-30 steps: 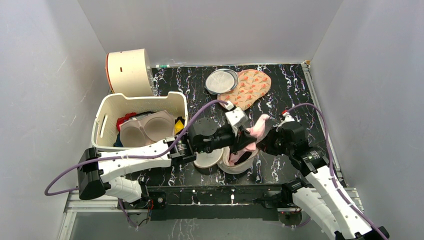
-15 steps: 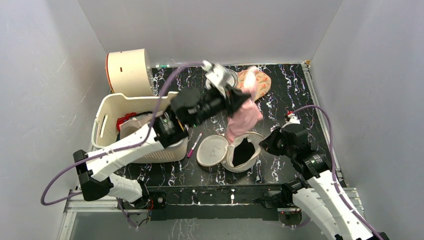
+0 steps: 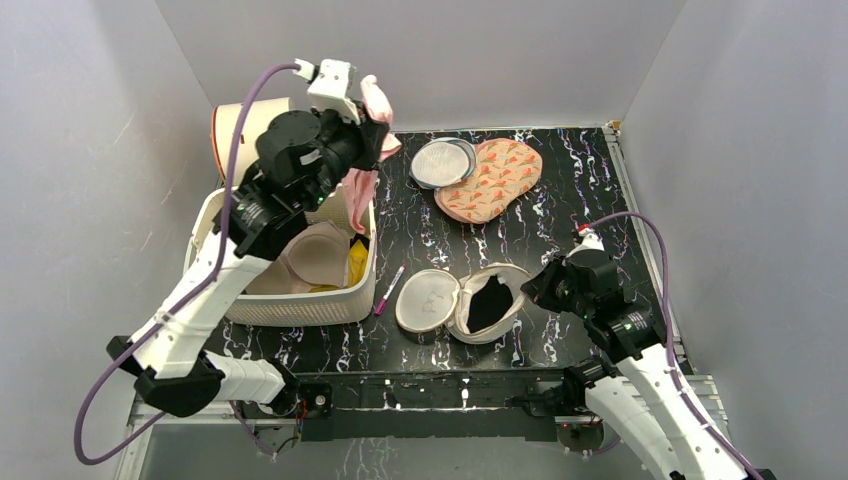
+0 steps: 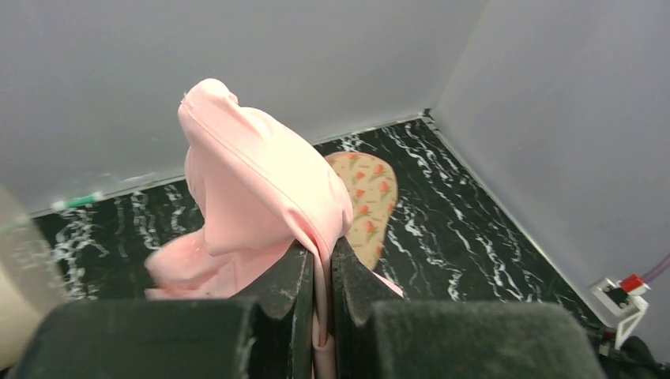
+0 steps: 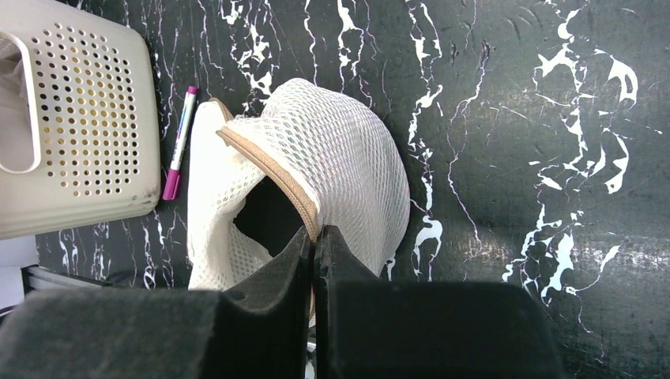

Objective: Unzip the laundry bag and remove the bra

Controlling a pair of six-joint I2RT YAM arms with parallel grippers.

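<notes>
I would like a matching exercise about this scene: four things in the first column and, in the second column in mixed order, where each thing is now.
Things
1. bra
2. laundry bag
3. marker
4. orange-patterned pouch

Places
A. lying on the table beside the basket
B. open on the table, rim pinched by the right end effector
C. at the far side of the table, next to the grey round pouch
D. hanging in the air from the shut left end effector

Pairs: 1-D, 2-B, 3-A, 4-C
</notes>
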